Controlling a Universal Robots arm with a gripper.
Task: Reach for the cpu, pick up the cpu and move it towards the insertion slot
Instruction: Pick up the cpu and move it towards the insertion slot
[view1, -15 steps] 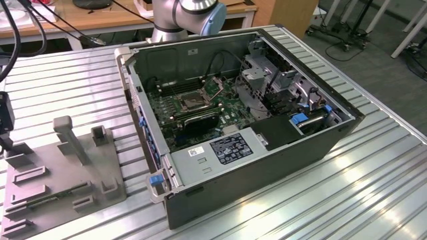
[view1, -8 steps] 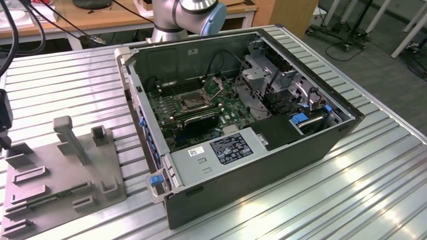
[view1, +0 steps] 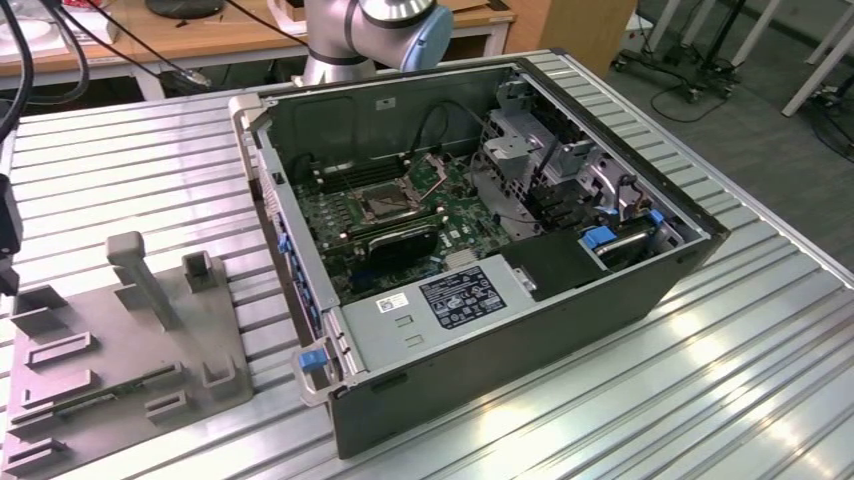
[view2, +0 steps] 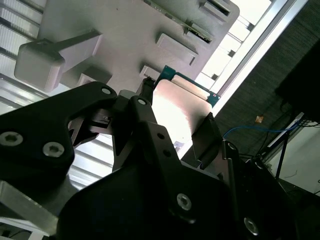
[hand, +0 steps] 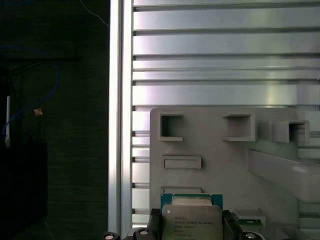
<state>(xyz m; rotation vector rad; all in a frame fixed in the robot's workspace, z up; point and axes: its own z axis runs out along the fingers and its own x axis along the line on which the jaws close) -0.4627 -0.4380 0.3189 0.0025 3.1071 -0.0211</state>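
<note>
Second wrist view | gripper (view2: 177, 106) fingers (view2: 207, 137) pinch cpu (view2: 182, 112) at two edges, at grey plate (view2: 115, 30) | step: pick-up, probably | lifting needs level, firm hold

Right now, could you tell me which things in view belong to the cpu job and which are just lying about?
For the job: silvery square cpu chip, gripped by the black gripper; dark square insertion slot with a shiny metal frame.
Lying about: grey plastic fixture plate; white-labelled grey metal box; ribbed metal table.
</note>
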